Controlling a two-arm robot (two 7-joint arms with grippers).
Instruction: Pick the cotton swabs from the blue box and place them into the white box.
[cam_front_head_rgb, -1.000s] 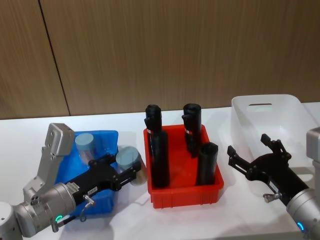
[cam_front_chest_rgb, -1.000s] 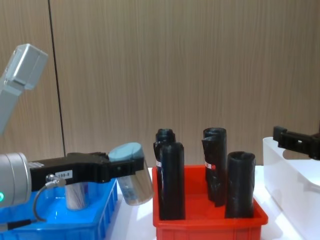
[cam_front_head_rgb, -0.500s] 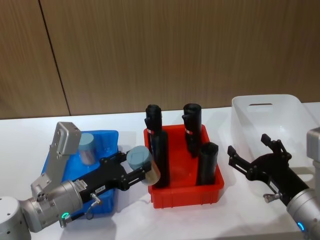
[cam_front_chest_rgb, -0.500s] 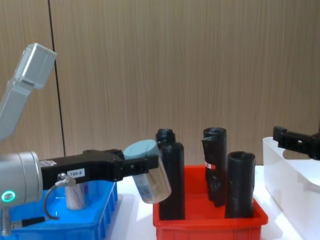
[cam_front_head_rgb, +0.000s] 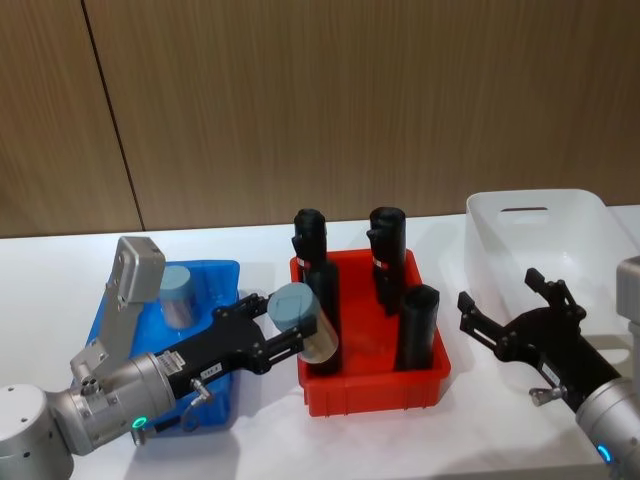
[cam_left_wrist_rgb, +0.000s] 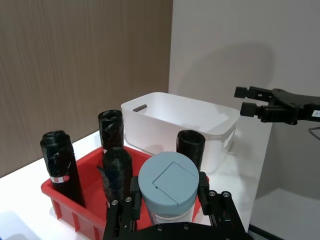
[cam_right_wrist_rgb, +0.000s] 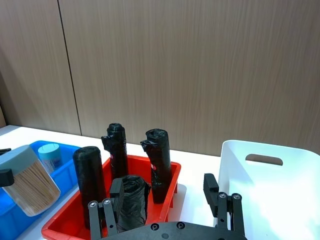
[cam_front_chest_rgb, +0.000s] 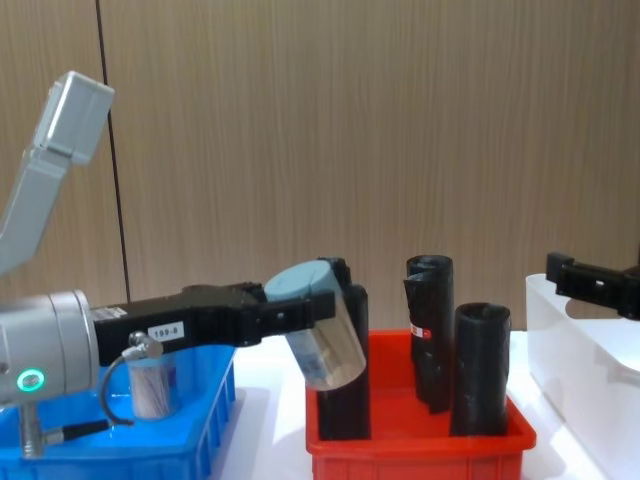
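Cotton swabs (cam_front_head_rgb: 305, 325): one tub clamped by its sides in the left gripper (cam_front_head_rgb: 278, 330); held tilted, pale blue lid up and toward the robot; light tan sticks visible through the clear wall. Position: clear of the blue box (cam_front_head_rgb: 210, 266), in the air at the left edge of the red bin (cam_front_head_rgb: 370, 385), in front of the nearest black roll (cam_front_head_rgb: 322, 330) (contact with that roll cannot be told); well apart from the white box (cam_front_head_rgb: 480, 240). A second tub (cam_front_head_rgb: 177, 293) stands upright inside the blue box, at its far side. Right gripper (cam_front_head_rgb: 498, 290): fingers spread, nothing between them; hovers over the table just before the white box's near left corner.
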